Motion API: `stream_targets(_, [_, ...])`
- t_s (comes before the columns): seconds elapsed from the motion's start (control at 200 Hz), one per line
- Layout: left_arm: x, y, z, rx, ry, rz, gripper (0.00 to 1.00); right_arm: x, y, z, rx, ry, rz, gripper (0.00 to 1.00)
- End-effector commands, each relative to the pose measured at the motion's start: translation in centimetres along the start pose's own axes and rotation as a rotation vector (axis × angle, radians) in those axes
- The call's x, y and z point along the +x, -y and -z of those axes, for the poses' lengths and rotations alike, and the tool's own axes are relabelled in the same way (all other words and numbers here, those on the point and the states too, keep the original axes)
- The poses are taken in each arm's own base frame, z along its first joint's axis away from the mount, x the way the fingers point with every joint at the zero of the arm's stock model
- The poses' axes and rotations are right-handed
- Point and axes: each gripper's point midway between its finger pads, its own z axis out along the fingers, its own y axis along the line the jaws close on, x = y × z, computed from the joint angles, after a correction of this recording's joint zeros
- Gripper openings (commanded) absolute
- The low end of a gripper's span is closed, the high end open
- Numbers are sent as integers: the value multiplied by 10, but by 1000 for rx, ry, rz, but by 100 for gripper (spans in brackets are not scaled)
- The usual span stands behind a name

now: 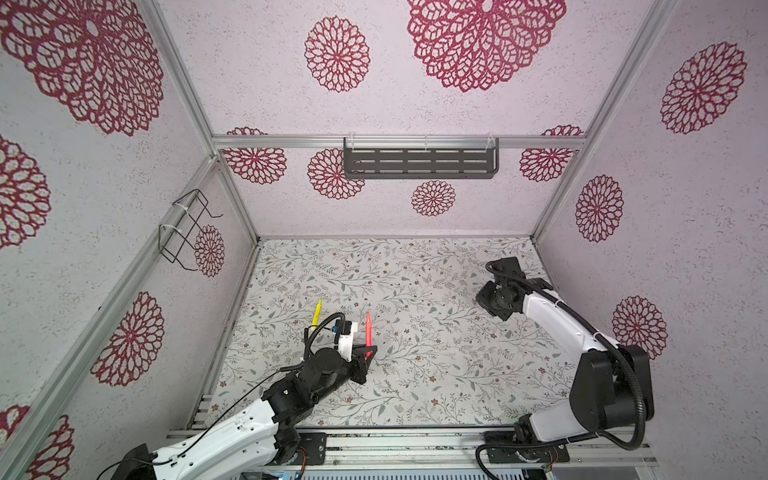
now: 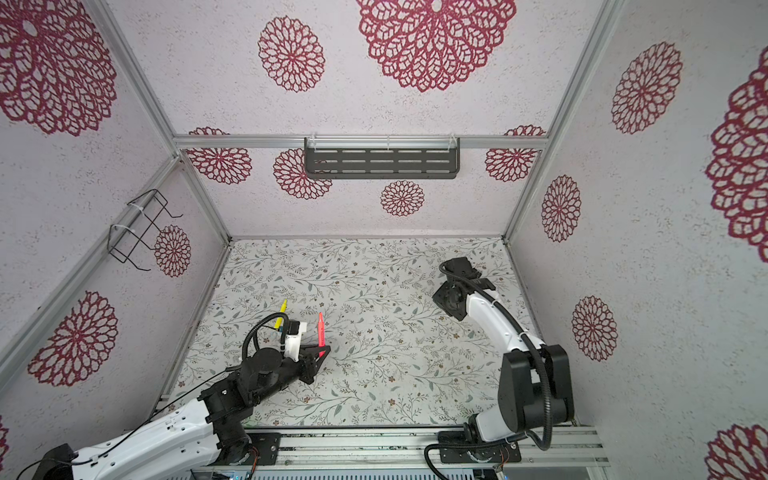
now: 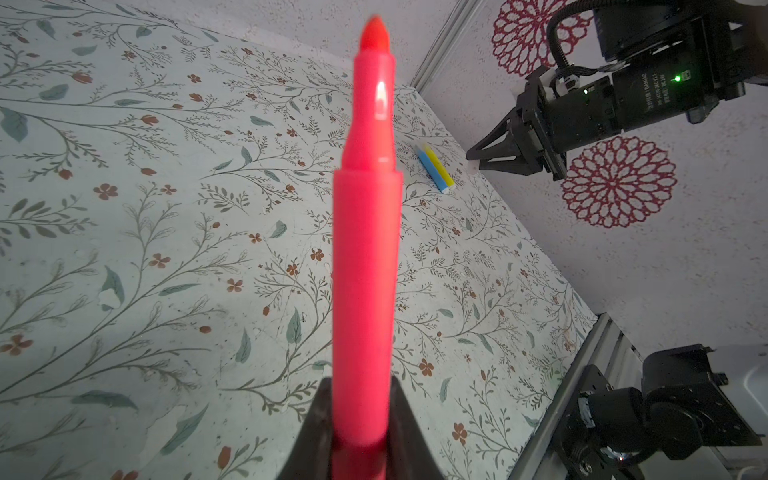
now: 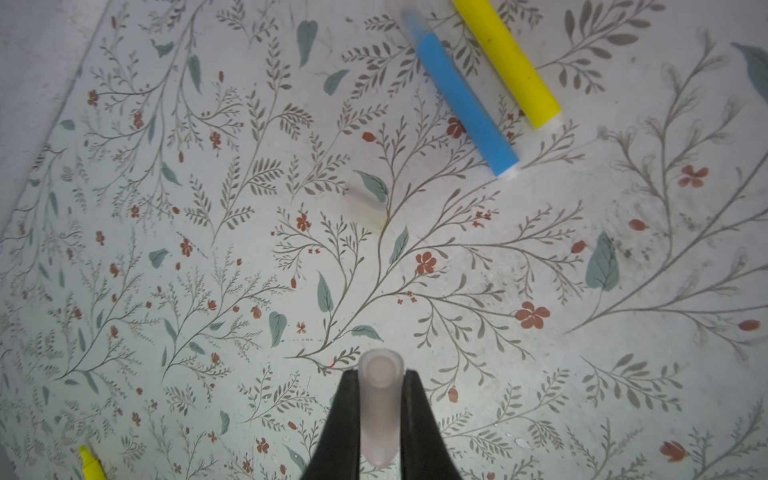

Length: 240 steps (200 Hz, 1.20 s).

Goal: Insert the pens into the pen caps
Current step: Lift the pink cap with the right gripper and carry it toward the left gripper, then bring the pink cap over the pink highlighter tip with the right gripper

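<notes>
Both top views look down from high above the front edge of the table. The wrist views are near it; both show the blue pen.

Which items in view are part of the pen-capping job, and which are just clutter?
Job:
- red-pink pen, held in left pincer
- clear cap, held in right pincer
- blue pen and yellow pen, lying side by side
- second yellow pen, near the left pincer

Lying about:
- wire rack, wall-mounted
- slotted shelf, wall-mounted
</notes>
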Motion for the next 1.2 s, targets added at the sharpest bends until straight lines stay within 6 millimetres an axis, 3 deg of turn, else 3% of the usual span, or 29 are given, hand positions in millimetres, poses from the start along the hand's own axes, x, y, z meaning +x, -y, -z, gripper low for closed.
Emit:
stream_targets(0.0, [-15, 18, -1, 56, 37, 4, 0, -5, -34, 23, -197, 49, 96, 0])
stream_targets(0.205, [-12, 28, -11, 85, 16, 1, 0, 7, -90, 68, -599, 70, 180, 0])
stream_targets(0.615, [-6, 62, -34, 159, -33, -36, 0, 51, -146, 124, -904, 50, 412, 0])
stream_targets(0.876, [-2, 84, -48, 203, -74, -66, 0, 71, -165, 161, -1055, 76, 508, 0])
stream_targets(1.196, [-1, 100, -61, 234, -101, -87, 0, 88, -175, 188, -1168, 83, 574, 0])
